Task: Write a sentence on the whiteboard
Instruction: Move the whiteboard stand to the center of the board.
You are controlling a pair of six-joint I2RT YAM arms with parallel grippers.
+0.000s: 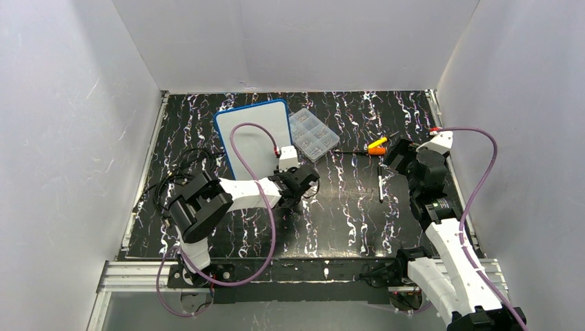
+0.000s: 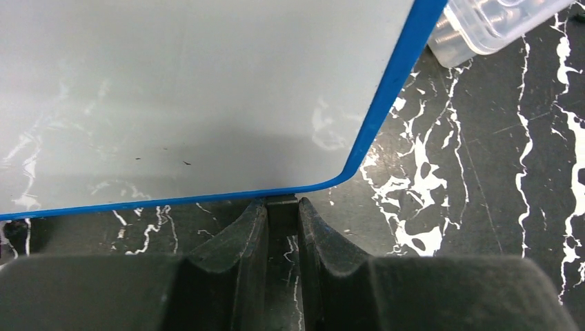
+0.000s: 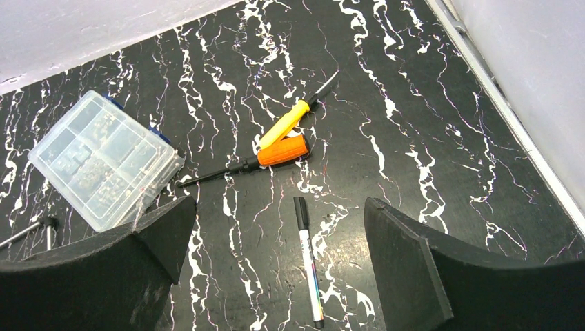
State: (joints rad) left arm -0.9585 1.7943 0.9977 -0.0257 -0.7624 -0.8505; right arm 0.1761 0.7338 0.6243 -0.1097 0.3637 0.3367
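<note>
The whiteboard point(image 1: 259, 114), white with a thin blue frame, lies at the back left of the table. Its face point(image 2: 193, 89) carries only a few faint specks; the sentence is not in view. My left gripper point(image 1: 307, 181) sits low at the board's near right corner, its fingers shut to a narrow slit point(image 2: 283, 203), with a small dark block at the tips that I cannot identify. A black-capped white marker point(image 3: 307, 262) lies on the table point(image 1: 380, 186). My right gripper point(image 3: 277, 201) hangs wide open above it, empty.
A clear plastic compartment box point(image 1: 314, 134) sits against the board's right edge point(image 3: 103, 158). A yellow-handled tool point(image 3: 286, 124) and an orange-handled screwdriver point(image 3: 283, 150) lie just beyond the marker. White walls enclose the black marbled table point(image 1: 345, 221). Purple cables trail from both arms.
</note>
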